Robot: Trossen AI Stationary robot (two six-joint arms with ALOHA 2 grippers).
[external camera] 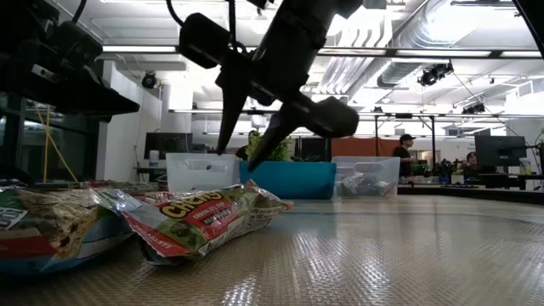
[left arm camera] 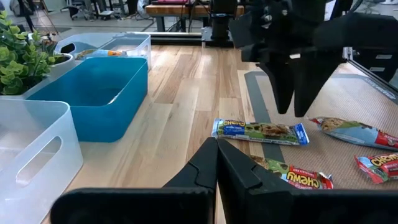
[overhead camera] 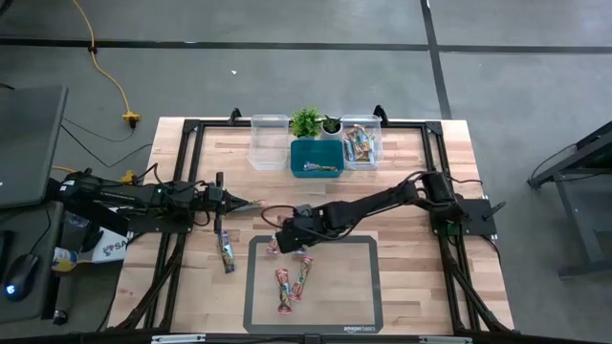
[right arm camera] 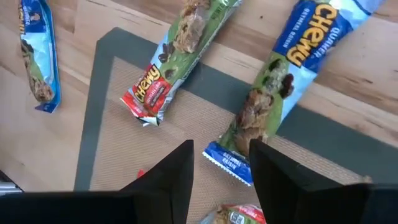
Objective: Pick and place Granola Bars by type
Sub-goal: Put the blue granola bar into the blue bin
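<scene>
Several granola bars in shiny wrappers lie flat on and around the grey mat (overhead camera: pixel 363 277). A blue-ended bar (right arm camera: pixel 280 93) lies across the mat's edge, with a green-and-red bar (right arm camera: pixel 177 59) beside it. Another blue bar (overhead camera: pixel 227 251) lies on the wood left of the mat, and two more (overhead camera: pixel 292 284) lie mid-mat. My right gripper (right arm camera: pixel 221 152) hovers open over the blue-ended bar's near end, fingers pointing down (external camera: pixel 240 157). My left gripper (left arm camera: pixel 217 149) is shut and empty, above the wood left of the mat's far-left corner (overhead camera: pixel 258 204).
At the table's far edge stand a clear bin (overhead camera: pixel 270 141), a teal bin (overhead camera: pixel 316 158) with a bar in it, and a clear bin (overhead camera: pixel 361 143) with several bars. Two small green plants (overhead camera: pixel 306 121) stand behind them. Bare wood lies right of the mat.
</scene>
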